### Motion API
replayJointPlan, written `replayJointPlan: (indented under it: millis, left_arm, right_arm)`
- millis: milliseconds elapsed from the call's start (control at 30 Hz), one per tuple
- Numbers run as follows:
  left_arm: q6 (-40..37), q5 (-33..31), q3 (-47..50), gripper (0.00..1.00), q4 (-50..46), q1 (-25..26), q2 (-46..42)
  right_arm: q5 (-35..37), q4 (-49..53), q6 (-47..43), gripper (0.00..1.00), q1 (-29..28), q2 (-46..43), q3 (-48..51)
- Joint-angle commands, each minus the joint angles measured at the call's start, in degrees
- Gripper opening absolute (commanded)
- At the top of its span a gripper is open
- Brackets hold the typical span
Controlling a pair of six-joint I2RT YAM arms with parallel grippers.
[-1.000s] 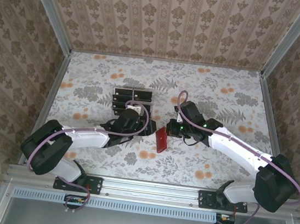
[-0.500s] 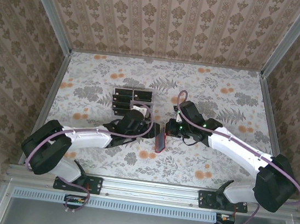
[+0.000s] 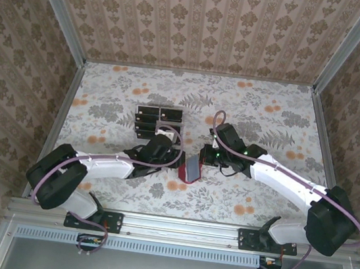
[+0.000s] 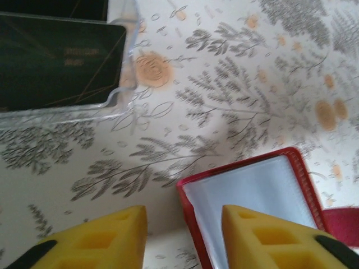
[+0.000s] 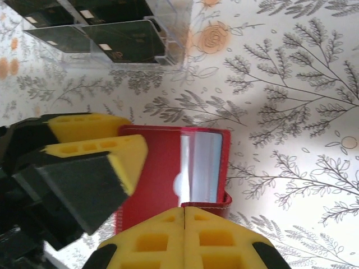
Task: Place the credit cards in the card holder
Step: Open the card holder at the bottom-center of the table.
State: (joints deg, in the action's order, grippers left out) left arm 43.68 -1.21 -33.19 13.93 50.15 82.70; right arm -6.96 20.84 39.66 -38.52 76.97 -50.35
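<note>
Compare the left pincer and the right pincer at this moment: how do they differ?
The left pincer is open, its jaws apart; the right pincer is shut. The right pincer pinches the red wallet at its edge; the left pincer holds nothing, with the wallet just ahead of its gap. Both have yellow fingers.

You'll find the red card holder [image 3: 190, 169] just below the middle of the top view, folded open with its pale grey inside showing. The black credit cards [image 3: 158, 122], each with a pale strip, lie up-left of it in a clear rack [image 5: 168, 53].
</note>
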Motion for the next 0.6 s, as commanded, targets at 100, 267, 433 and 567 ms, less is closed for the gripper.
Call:
replayJointPlan:
  millis: [100, 267, 433, 567]
  left_arm:
    - [-1.92, -4.4, 3.5, 0.35, -3.4, -1.16, -2.45]
    - [-3.61, -4.82, 3.92, 0.37, -4.19, -2.03, -2.37]
    - [-4.56, -4.84, 4.08, 0.42, -4.54, -2.29, -1.68]
    - [-4.59, -5.56, 3.98, 0.46, -6.49, -2.84, -1.57]
  right_arm:
    - [5.08, -6.62, 1.52, 0.0, 1.67, 1.17, 7.74]
    - [7.34, -8.72, 2.07, 0.12, 3.22, 4.72, 10.65]
    - [8.78, -6.62, 2.22, 0.29, 3.98, 4.79, 11.15]
    - [7.72, -2.74, 2.74, 0.38, 3.71, -0.81, 10.58]
